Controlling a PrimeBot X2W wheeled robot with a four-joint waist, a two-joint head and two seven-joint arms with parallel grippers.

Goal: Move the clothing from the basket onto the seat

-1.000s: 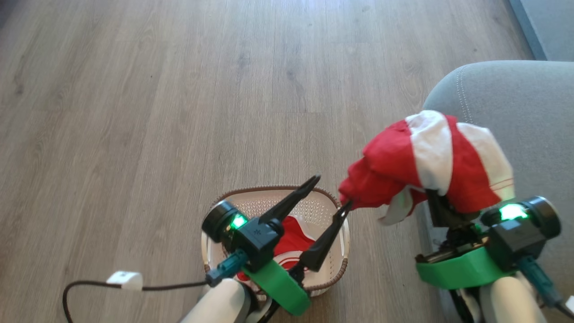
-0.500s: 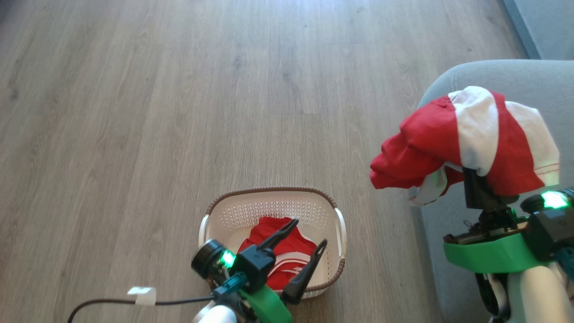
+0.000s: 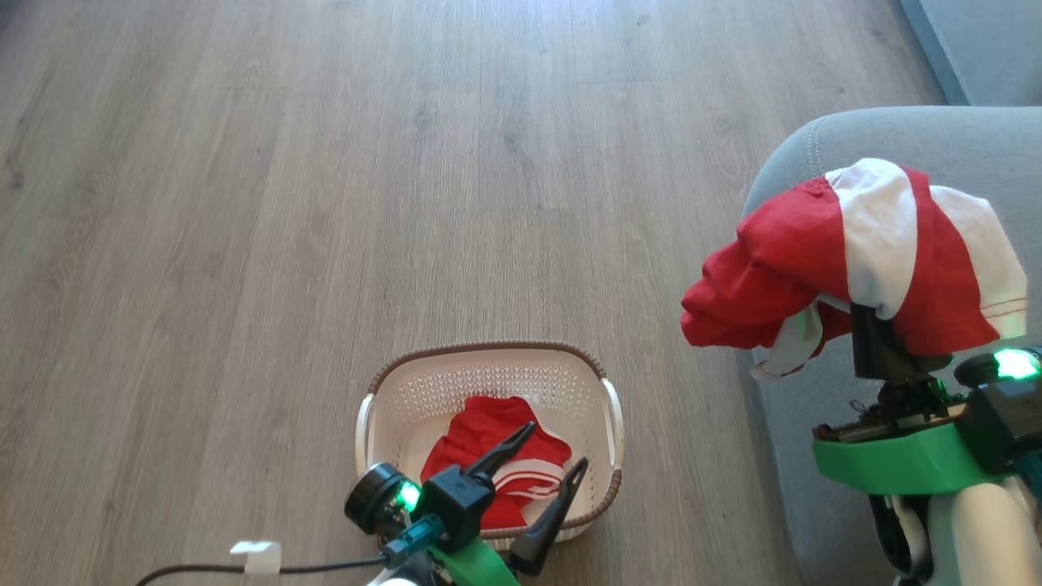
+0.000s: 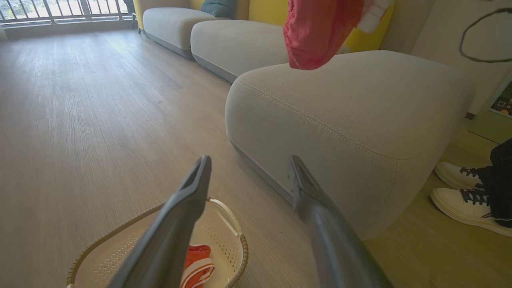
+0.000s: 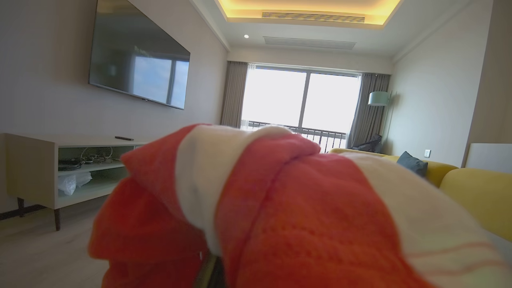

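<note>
2 red-and-white garments count here: 1 striped garment (image 3: 847, 260) hangs above the seat (image 3: 895, 134) corner, the right pincer (image 3: 879, 346) clamped together on it; 1 second garment (image 3: 488, 439) lies in the basket (image 3: 488, 348), under the left pincer (image 3: 558, 446), its fingers wide apart and empty. The carry looks nearly done; next comes lowering over the cushion and letting go. 1 basket, 1 seat.

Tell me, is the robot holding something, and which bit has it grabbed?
The right gripper is shut on a red-and-white garment, gripped from beneath; its folds hide the exact spot. The left gripper is open and holds nothing.
</note>
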